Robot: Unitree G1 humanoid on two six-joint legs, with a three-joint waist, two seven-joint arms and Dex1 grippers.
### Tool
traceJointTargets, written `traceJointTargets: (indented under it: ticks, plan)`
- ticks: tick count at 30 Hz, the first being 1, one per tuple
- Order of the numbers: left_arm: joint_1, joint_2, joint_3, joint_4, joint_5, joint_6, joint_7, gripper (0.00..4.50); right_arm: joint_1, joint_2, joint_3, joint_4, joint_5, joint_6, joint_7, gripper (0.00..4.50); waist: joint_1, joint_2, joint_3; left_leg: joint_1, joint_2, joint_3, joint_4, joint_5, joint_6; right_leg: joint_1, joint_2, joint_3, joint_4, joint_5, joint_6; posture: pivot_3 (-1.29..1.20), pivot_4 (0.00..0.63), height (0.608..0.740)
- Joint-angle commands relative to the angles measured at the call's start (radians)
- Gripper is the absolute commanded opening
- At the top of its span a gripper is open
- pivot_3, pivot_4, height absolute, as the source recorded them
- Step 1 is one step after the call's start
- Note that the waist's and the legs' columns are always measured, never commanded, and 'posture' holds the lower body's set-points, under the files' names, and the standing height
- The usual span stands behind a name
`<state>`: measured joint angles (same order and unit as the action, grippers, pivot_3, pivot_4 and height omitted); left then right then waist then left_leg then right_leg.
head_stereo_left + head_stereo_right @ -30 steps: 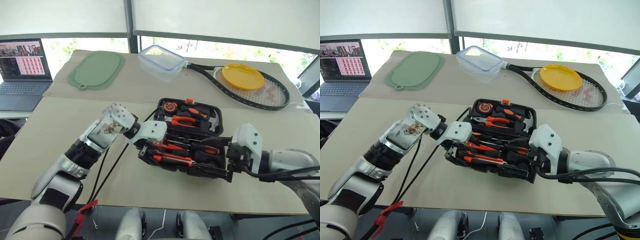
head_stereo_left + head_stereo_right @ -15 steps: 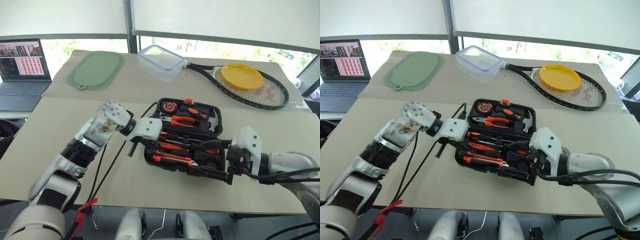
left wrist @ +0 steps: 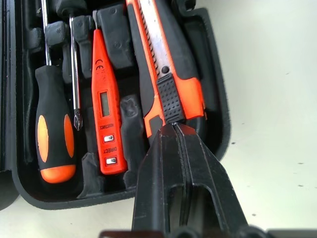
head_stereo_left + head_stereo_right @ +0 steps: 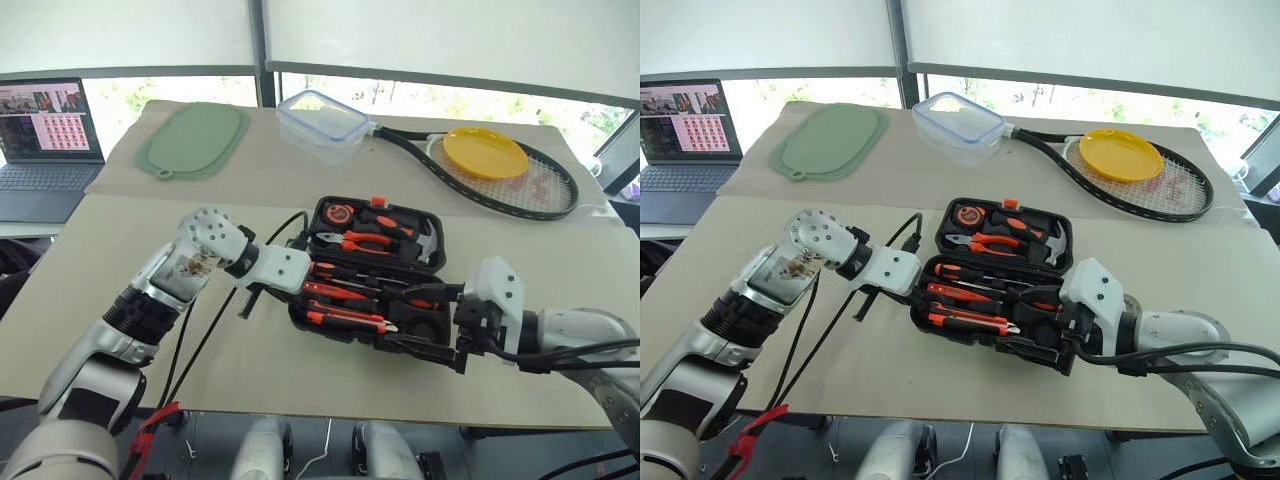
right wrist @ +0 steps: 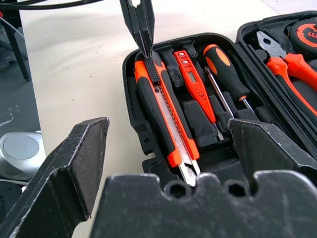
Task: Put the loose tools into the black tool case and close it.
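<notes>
1. Here, from the head view, we see the black tool case (image 4: 372, 280) lying open on the counter (image 4: 120, 300), with the left tool (image 4: 247, 303) just beside its left end and the right tool (image 4: 440, 325) at its near right corner.
2. At the left wrist, our left tool's fingers (image 3: 198, 183) are pressed together, tips at the butt of the utility knife (image 3: 166, 74), which lies in its recess beside the slim orange voltage tester (image 3: 105, 109).
3. At the right wrist, our right tool's fingers (image 5: 74, 163) stand wide apart, holding nothing.
</notes>
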<state>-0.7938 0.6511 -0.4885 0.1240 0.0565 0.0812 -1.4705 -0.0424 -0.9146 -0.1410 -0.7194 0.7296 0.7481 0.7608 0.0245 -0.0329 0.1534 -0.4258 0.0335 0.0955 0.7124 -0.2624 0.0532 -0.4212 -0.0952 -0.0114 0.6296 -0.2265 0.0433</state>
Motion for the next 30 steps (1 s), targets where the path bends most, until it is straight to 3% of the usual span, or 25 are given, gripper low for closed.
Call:
traceJointTargets:
  ticks: [1, 8, 14, 22, 30]
  plan:
    - [0.010, -0.018, -0.018, 0.015, 0.021, -0.028, 0.007, 0.01, -0.013, 0.001, -0.032, -0.025, 0.016, -0.001, -0.007, 4.50, 0.002, 0.000, 0.000, 0.000, 0.000, 0.000, 0.000, 0.000, 0.000, 0.000, 0.000, 0.000, 0.000, 0.000, 0.000, 0.00, 0.150, 0.738]
    - [-0.016, -0.023, 0.010, 0.023, 0.002, -0.021, -0.010, 0.01, -0.001, 0.001, -0.046, -0.029, 0.023, 0.002, -0.013, 4.50, 0.005, 0.000, 0.000, 0.001, 0.000, 0.000, 0.000, 0.000, 0.000, 0.001, 0.000, 0.000, 0.000, 0.000, 0.000, 0.00, 0.150, 0.738]
    - [-0.074, -0.047, 0.051, -0.062, -0.112, 0.096, -0.082, 0.01, 0.008, 0.003, -0.048, -0.027, 0.019, -0.001, -0.014, 4.50, 0.004, 0.000, 0.000, 0.000, 0.000, 0.000, 0.000, 0.000, 0.000, 0.000, 0.000, 0.000, 0.000, 0.000, 0.000, 0.00, 0.150, 0.738]
    - [-0.076, -0.149, -0.045, 0.008, -0.017, 0.002, -0.027, 0.01, 0.006, 0.006, -0.044, -0.025, 0.016, 0.002, -0.021, 4.50, 0.002, 0.000, 0.000, 0.000, 0.000, 0.000, 0.000, 0.000, 0.000, 0.000, 0.000, 0.000, 0.000, 0.000, 0.000, 0.00, 0.150, 0.738]
    - [-0.058, -0.171, -0.117, 0.061, 0.074, -0.108, -0.001, 0.01, 0.038, 0.013, -0.061, -0.044, 0.020, 0.007, -0.044, 4.50, 0.003, 0.000, 0.000, 0.001, 0.000, -0.001, 0.000, 0.000, 0.000, 0.001, 0.000, 0.000, 0.000, 0.000, 0.000, 0.00, 0.150, 0.738]
